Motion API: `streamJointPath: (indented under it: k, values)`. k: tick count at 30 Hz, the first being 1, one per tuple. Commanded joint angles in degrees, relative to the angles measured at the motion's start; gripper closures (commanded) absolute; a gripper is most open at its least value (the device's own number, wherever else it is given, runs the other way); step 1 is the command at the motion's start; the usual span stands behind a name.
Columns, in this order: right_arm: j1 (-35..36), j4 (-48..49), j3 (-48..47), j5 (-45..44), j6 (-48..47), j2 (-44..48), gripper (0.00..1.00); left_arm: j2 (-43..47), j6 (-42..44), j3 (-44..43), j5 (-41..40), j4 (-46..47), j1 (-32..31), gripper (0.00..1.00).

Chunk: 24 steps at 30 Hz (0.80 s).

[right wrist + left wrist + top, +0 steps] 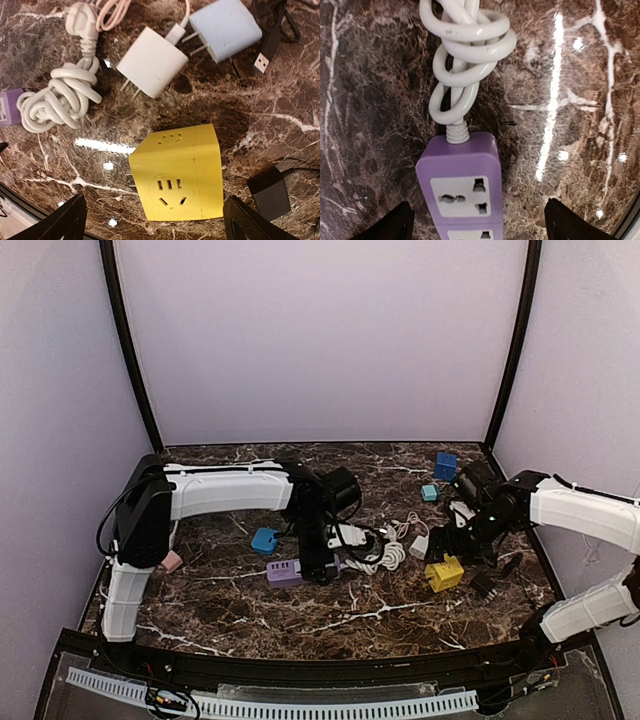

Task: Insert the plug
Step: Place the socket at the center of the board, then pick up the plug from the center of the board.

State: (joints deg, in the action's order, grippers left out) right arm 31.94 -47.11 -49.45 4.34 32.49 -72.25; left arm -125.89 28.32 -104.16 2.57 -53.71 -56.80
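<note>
A purple power strip lies on the marble table with its white sockets facing up. In the left wrist view the strip has a knotted white cord leading from its end. My left gripper is open just above the strip's cord end, a finger on either side, touching nothing. A yellow cube adapter with metal prongs on its left side lies under my right gripper, which is open and empty above it. The cube sits right of the cord coil.
A white charger, a light blue charger, a black USB plug and a black adapter lie around the cube. A blue cube plug, another blue block, a teal piece and a pink item are on the table.
</note>
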Motion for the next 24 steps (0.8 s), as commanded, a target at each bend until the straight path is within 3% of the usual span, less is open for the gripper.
streamJointPath:
  k: [1, 9, 20, 24]
  values:
    - [0.53, -1.46, 3.57, 2.86, 0.6, -1.31, 0.05, 7.54, 1.86, -4.28, 3.64, -6.08, 0.12, 0.08]
    - [0.52, 1.38, 4.75, 0.45, -1.64, -3.75, 0.17, 9.9, 1.9, -5.01, 3.99, -9.0, 0.97, 0.08]
    - [0.52, 4.47, 5.68, 1.22, -4.76, -3.36, 0.57, 13.2, 0.8, -5.4, 7.13, -9.61, 4.09, 0.08]
    - [0.54, 4.7, 4.93, 1.89, -5.82, -3.24, 0.78, 14.08, 0.18, -5.82, 8.91, -9.67, 5.36, 0.08]
